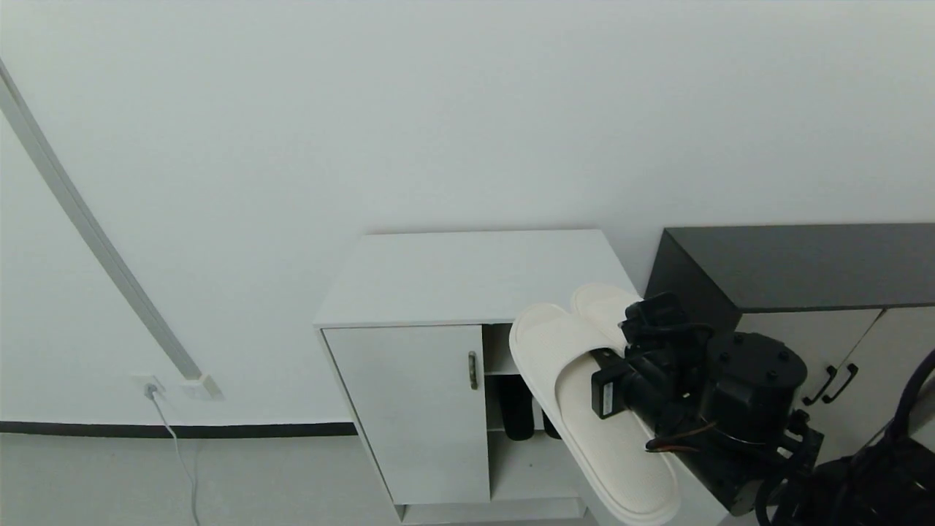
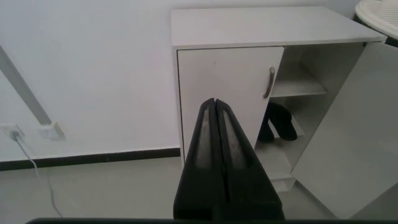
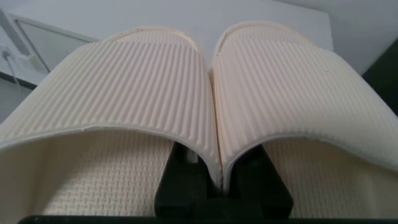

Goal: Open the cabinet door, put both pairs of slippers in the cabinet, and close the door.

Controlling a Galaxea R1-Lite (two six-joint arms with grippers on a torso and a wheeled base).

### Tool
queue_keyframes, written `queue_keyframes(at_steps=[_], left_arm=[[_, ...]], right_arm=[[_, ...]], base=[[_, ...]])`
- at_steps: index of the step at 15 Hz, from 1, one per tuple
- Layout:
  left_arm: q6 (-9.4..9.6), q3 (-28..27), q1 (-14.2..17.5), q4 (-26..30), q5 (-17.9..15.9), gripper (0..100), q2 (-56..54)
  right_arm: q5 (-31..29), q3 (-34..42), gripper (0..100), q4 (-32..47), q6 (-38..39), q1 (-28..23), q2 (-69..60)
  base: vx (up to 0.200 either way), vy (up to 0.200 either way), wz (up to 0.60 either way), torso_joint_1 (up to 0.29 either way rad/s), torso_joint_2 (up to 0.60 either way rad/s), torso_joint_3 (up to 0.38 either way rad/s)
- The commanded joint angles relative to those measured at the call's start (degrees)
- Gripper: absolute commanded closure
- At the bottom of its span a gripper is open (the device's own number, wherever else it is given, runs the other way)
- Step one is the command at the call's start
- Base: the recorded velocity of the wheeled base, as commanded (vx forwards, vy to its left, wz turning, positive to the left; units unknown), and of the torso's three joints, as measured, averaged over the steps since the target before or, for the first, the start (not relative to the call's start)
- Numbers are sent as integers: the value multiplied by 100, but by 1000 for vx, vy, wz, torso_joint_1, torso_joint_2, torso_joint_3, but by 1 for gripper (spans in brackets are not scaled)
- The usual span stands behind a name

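Cream ribbed slippers (image 3: pixel 149 93), pressed side by side, I held them clamped in my right gripper (image 3: pixel 221 183), before the open right half of the white cabinet (image 1: pixel 467 277), black pair (image 2: pixel 278 121) stood on a shelf inside, left gripper (image 2: pixel 215 143) was pinched closed, empty.

left hand (image 2: pixel 215 149): closed tight, empty | right hand (image 3: pixel 222 182): clamped on paired slippers (image 3: pixel 143 87)

In the cabinet (image 1: pixel 467 277), dark slippers (image 1: pixel 517 413) half hidden behind white slippers (image 1: pixel 577 394), farther white slipper mostly behind the nearer one
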Motion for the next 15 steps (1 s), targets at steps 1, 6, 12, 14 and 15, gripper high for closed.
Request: queue_keyframes(at_steps=[1, 6, 12, 14, 15], left_arm=[[0, 1, 1, 7, -2, 100, -1], [0, 1, 1, -2, -2, 100, -1], [-9, 1, -8, -2, -2, 100, -1], [-9, 1, 1, 7, -2, 100, -1], [-9, 1, 1, -2, -2, 100, -1]], right_arm=[[3, 2, 100, -19, -1, 0, 3], [144, 72, 100, -133, -1, 9, 12], [144, 116, 100, -203, -1, 9, 12], [144, 116, 100, -230, -1, 35, 55], [144, 125, 100, -309, -1, 35, 99]], base=[[0, 0, 0, 0, 0, 0], [0, 0, 0, -52, 105, 57], [0, 0, 0, -151, 353, 195], [0, 0, 0, -163, 371, 210], [0, 0, 0, -163, 378, 212]])
